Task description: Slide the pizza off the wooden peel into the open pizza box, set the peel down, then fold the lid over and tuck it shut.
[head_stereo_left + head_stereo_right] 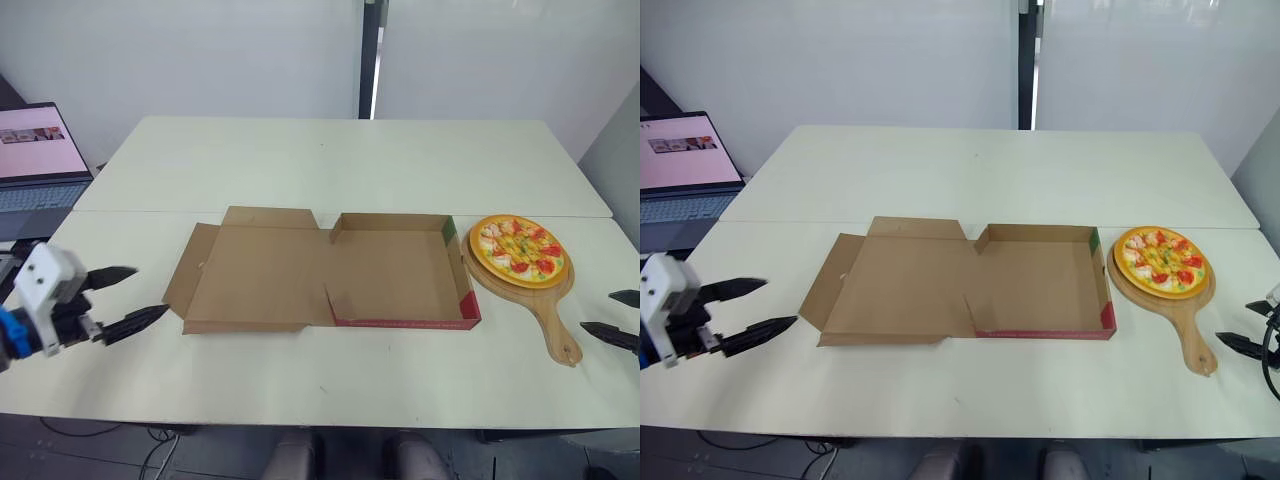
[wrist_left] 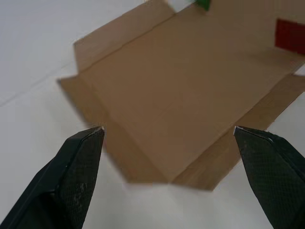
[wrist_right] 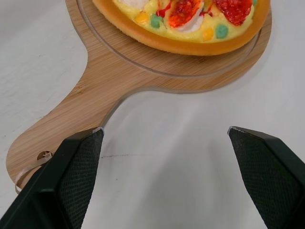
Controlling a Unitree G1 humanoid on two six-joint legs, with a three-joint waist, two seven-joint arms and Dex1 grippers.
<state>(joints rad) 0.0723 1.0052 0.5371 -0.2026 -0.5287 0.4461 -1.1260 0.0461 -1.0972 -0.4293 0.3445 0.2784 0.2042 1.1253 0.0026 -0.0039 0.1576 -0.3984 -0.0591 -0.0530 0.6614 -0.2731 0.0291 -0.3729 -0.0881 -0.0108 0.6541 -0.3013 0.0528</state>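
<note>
A toy pizza [image 1: 519,248] lies on the round head of a wooden peel [image 1: 545,305] at the table's right side, handle pointing toward the front edge. Left of it the brown pizza box [image 1: 400,265] lies open, its lid [image 1: 260,270] flat on the table to the left. My right gripper [image 1: 617,318] is open, just right of the peel's handle [image 3: 62,124], holding nothing. At the front left my left gripper [image 1: 130,297] is open and empty, a short way left of the lid's side flap [image 2: 90,109].
A laptop [image 1: 38,160] with its screen lit sits off the table's far left. The white table [image 1: 330,160] is made of two tops with a seam running across behind the box.
</note>
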